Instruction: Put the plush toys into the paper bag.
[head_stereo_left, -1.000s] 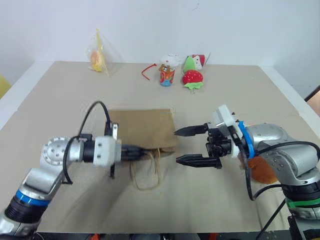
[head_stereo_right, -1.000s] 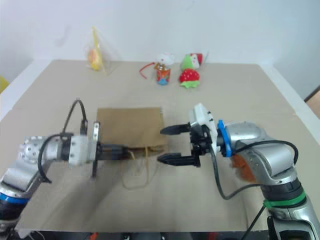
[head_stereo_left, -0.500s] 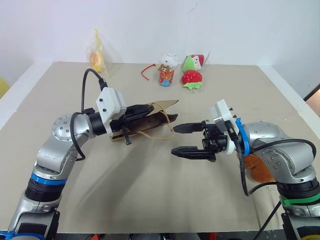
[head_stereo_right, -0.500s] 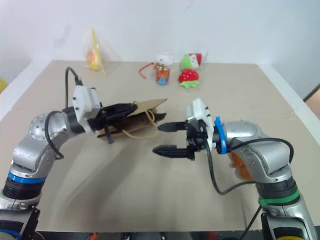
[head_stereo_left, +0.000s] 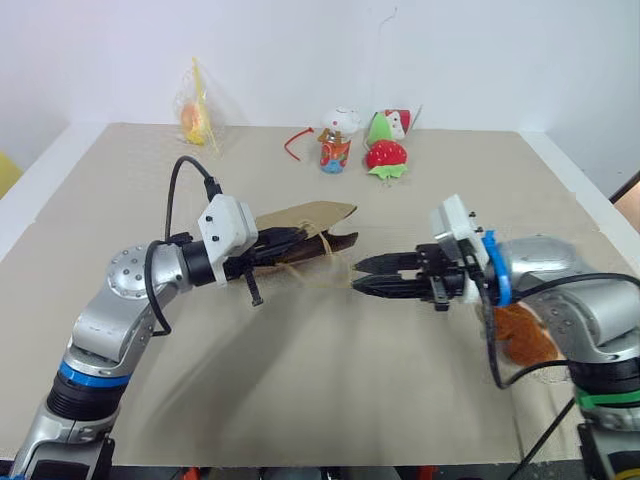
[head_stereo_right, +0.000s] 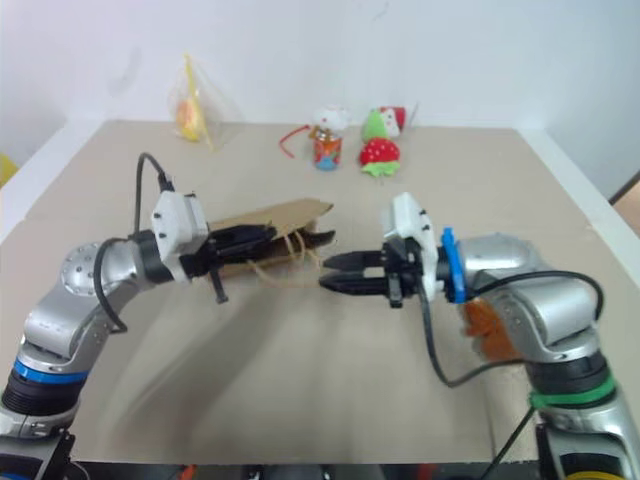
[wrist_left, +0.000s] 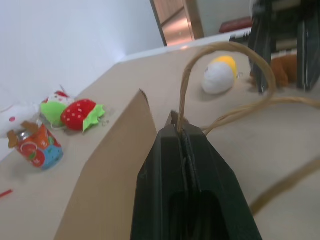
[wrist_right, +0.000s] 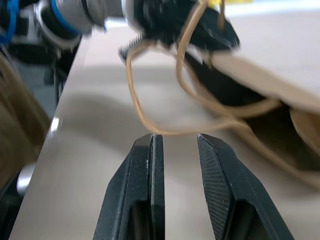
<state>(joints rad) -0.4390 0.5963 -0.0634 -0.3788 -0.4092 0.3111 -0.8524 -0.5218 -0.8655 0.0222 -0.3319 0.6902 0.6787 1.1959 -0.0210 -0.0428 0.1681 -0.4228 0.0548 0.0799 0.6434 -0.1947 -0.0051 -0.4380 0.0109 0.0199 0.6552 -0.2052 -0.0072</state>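
The brown paper bag (head_stereo_left: 300, 216) hangs lifted off the table, lying edgewise with its mouth toward the right. My left gripper (head_stereo_left: 340, 242) is shut on a tan cord handle (wrist_left: 186, 75) at the bag's rim. My right gripper (head_stereo_left: 358, 277) points at the bag's mouth, its fingers a narrow gap apart with nothing between them; the other handle loop (wrist_right: 150, 115) hangs just past their tips. The fuzzy brown plush toy (head_stereo_left: 522, 336) lies on the table under my right forearm. The white and yellow egg-shaped plush toy (wrist_left: 220, 75) rests beside it.
At the far edge of the table stand a red strawberry plush (head_stereo_left: 385, 155), a small white-capped figure (head_stereo_left: 335, 140), a green and red plush (head_stereo_left: 390, 124) and a clear plastic bag (head_stereo_left: 196, 108) with something orange inside. The table's right edge (head_stereo_left: 590, 210) is near my right arm.
The bag was lower a second ago; my left gripper has raised it by its handle. My right gripper's fingers have closed from wide apart to a narrow gap.
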